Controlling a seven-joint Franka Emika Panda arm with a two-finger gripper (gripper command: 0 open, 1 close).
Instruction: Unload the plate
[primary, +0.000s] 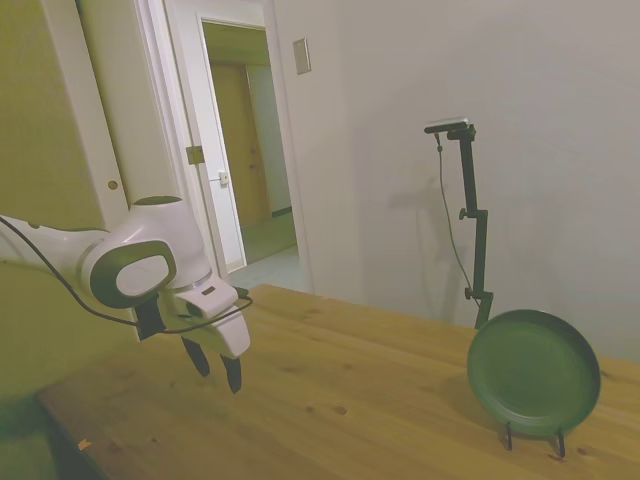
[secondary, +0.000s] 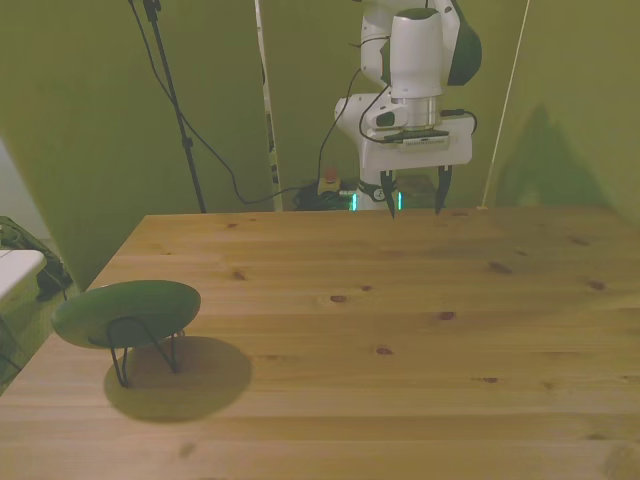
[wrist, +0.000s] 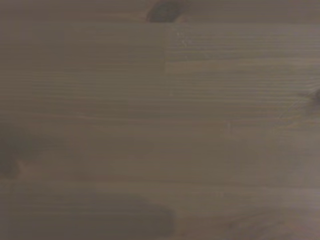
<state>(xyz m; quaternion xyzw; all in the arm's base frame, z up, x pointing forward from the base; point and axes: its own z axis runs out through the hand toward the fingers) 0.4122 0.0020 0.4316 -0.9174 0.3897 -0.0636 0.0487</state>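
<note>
The worktop (secondary: 420, 300) is one bare wooden slab; the wrist view shows only its grain. One arm (primary: 60, 255) reaches over the far edge, and its end effector (secondary: 412, 205) hangs above the boards near the back, fingers spread with nothing between them.

One plate (secondary: 128, 310) stands on edge, tilted back in one wire stand (secondary: 135, 350), at the front view's near left corner. From the end effector it lies at about 8 o'clock in the front view, well apart, almost the whole worktop away. In the side view the plate (primary: 533, 372) faces the camera and sits at about 3 o'clock from the end effector (primary: 216, 365). Its rim runs roughly upright, so the reach will likely have to cross diagonally and meet the top edge.
</note>
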